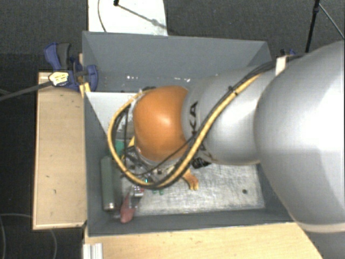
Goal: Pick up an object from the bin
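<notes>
**Wrist low over the bin's left front; grip unread**

Jaws are hidden under the orange wrist cover (159,120); wide or narrow, I cannot tell. Nearest: a pinkish stub (127,213) at the front wall; a dark green bar (108,182) along the left wall; a small orange piece (191,182) to the right. I judge the stub light and stiff; grip across its width. The bar hugs the bin (178,58) wall; awkward.

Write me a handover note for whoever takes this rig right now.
Hand: open or shut cannot be told; the orange wrist cover sits over it, low in the left half of the grey metal bin.
Nearest things: dark green cylinder along the left wall, small pinkish-brown piece at the front, small orange piece on the floor.
Done: nothing seen lifted. Left: grasp one and lift.
</notes>
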`<state>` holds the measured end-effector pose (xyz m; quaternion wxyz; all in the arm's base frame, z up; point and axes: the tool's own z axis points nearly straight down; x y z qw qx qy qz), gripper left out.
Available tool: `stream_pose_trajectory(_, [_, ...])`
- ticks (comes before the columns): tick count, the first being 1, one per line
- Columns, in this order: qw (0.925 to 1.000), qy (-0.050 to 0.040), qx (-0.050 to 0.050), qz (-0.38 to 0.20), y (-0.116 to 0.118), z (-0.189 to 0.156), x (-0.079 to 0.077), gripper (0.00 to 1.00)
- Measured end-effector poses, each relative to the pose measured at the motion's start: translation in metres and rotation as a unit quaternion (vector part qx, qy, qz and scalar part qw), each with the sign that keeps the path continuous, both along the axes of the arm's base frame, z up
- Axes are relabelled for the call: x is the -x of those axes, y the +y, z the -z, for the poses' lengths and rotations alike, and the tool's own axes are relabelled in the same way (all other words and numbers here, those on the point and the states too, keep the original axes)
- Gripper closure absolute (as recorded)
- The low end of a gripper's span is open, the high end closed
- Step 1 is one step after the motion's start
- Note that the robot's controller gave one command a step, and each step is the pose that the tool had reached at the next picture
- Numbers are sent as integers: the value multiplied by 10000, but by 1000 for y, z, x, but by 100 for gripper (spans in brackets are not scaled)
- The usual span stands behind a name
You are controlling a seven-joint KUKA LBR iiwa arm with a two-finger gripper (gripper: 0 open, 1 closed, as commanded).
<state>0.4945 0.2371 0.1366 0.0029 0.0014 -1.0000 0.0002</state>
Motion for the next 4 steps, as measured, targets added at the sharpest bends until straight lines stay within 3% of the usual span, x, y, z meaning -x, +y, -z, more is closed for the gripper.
stream_pose_trajectory(1, [10000,-36,-10,24,-1,-4,-2,0])
stream_pose_trajectory(2, [9995,-88,-27,-301,9,36,3,0])
stream_pose_trajectory(3, [9965,-122,-11,-826,8,43,1,0])
stream_pose_trajectory(4, [9988,-119,9,-467,10,47,1,0])
